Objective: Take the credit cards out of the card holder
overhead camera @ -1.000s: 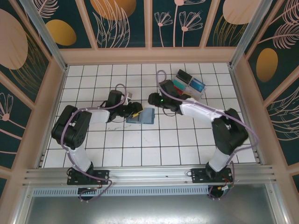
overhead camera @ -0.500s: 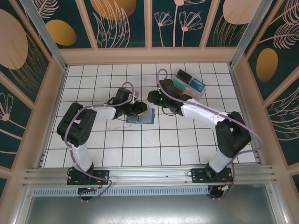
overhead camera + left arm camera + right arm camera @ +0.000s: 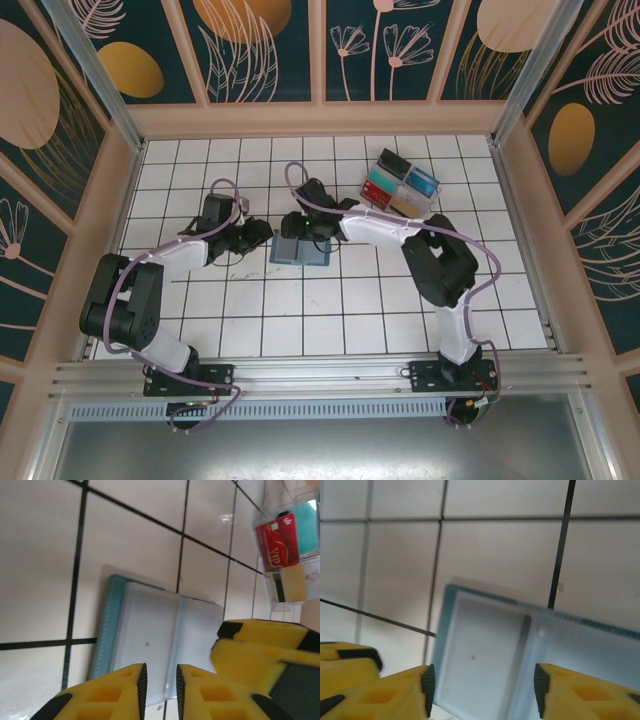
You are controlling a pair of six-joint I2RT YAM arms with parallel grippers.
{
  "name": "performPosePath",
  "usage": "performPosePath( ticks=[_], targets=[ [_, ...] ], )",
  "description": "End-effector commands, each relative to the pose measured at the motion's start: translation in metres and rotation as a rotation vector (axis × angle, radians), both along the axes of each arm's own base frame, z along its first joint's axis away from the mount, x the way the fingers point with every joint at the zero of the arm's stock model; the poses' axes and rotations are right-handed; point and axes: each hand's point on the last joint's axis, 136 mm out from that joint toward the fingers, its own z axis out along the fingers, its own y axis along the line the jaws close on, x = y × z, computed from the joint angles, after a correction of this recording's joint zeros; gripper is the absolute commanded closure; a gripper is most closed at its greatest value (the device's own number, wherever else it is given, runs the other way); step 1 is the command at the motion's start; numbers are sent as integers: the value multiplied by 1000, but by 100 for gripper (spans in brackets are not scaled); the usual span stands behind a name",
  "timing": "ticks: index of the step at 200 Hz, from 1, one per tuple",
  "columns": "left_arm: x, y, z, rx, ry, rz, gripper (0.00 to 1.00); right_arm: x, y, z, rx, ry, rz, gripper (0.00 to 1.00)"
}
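On the overhead camera I see the card holder (image 3: pixel 302 250) lying open and flat on the white tiled table (image 3: pixel 330 320), near the middle and slightly toward the far side. The two arms meet at it. My left gripper (image 3: pixel 262 238) sits just beside its left edge, and my right gripper (image 3: pixel 300 228) is over its far edge.

From the left wrist camera, the yellow fingers (image 3: pixel 110 695) of the left claw are drawn nearly together. Only a thin slit is left between them and nothing is caught in it. They point at the near edge of the holder, which shows a teal border around pale, frosted inner pockets. I cannot tell whether a card sits in those pockets. One yellow finger of the right claw pokes in at the holder's right side.

From the right wrist camera, the right claw's fingers (image 3: pixel 390 692) stand wide apart with the open holder lying between and beyond them, its centre fold running down the middle. It grips nothing that I can see, and I cannot tell whether the tips touch the holder. A bit of the left claw shows at the lower left.

Well apart, toward the far right of the table, a clear tray (image 3: pixel 402 183) with coloured compartments sits at an angle. A red card (image 3: pixel 277 540) with pale lettering lies in one compartment.
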Motion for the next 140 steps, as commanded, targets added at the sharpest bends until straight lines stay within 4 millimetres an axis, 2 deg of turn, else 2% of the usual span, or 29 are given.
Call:
performPosePath(
  ticks=[1, 49, 71, 81, 116, 140],
  targets=[
    [-5, 4, -12, 16, 37, 13, 72, -7, -11, -18, -155, 4, 26, 39],
    [-7, 2, -18, -3, 59, 16, 71, -7, -27, -50, -317, 20, 37, 39],
    [-10, -2, -21, -28, 72, 0, 69, -8, -40, -65, -393, 29, 31, 45],
    [-10, -5, -21, -43, 74, -14, 68, -9, -45, -72, -421, 37, 29, 51],
    [-12, -15, -20, -98, 78, -59, 66, -15, -50, -80, -426, 49, 32, 60],
    [-12, -21, -20, -135, 83, -74, 65, -17, -50, -82, -408, 55, 34, 62]
  ],
)
